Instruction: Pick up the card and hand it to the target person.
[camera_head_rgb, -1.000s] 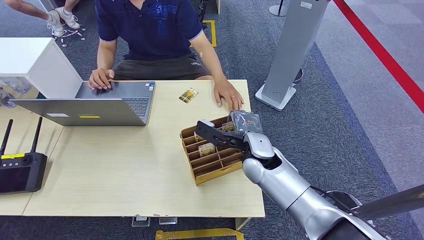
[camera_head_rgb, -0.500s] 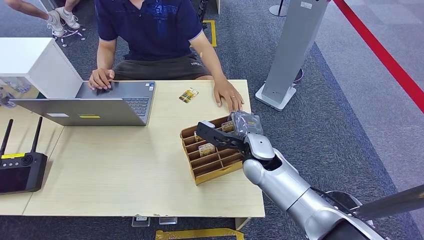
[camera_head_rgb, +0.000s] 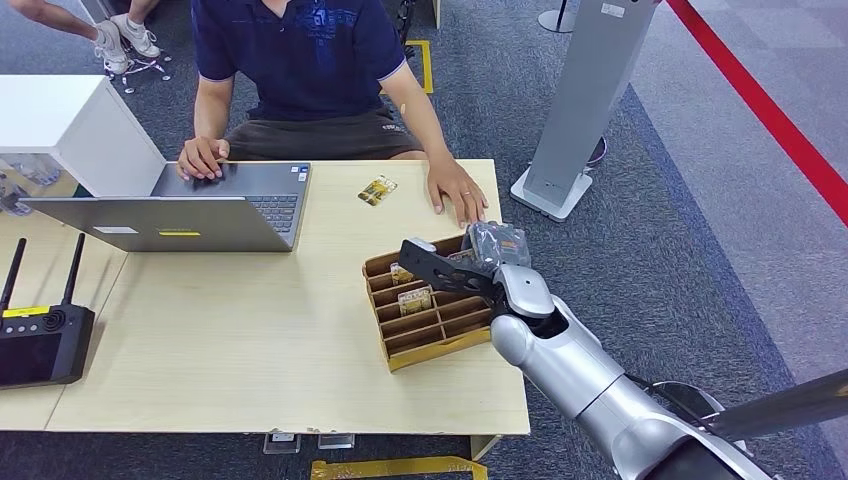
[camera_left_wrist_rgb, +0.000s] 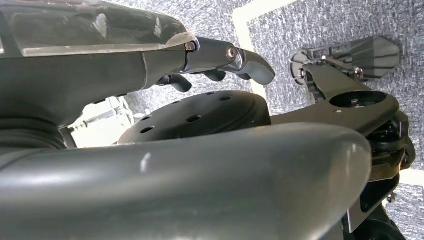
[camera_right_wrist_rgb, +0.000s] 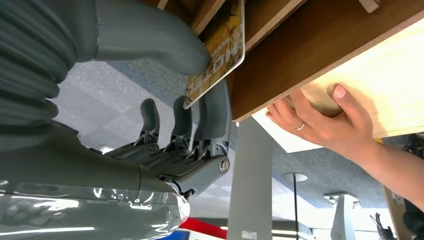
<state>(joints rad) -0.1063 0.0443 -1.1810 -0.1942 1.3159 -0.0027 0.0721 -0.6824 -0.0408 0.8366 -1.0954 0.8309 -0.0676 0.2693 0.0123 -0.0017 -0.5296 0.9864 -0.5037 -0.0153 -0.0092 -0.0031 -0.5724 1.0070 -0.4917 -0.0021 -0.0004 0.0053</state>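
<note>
My right hand (camera_head_rgb: 455, 270) reaches over the far right corner of the wooden slotted card box (camera_head_rgb: 425, 335) on the table. In the right wrist view this hand (camera_right_wrist_rgb: 165, 155) pinches a yellow card (camera_right_wrist_rgb: 217, 55) between thumb and a finger at the box's edge (camera_right_wrist_rgb: 300, 45). More cards (camera_head_rgb: 414, 297) stand in the box's slots. The person in a dark blue shirt (camera_head_rgb: 300, 50) sits at the far side, one hand (camera_head_rgb: 457, 193) flat on the table just beyond the box. My left hand (camera_left_wrist_rgb: 150, 75) hangs with fingers apart, holding nothing.
A loose card (camera_head_rgb: 377, 189) lies near the person's side of the light wooden table (camera_head_rgb: 250, 330). An open laptop (camera_head_rgb: 200, 205) and a black controller with antennas (camera_head_rgb: 35, 340) sit at the left. A grey pillar stand (camera_head_rgb: 580, 100) is on the floor at the right.
My right hand has shifted slightly right and away from me at the box's far corner. The person's hands and the laptop have not moved.
</note>
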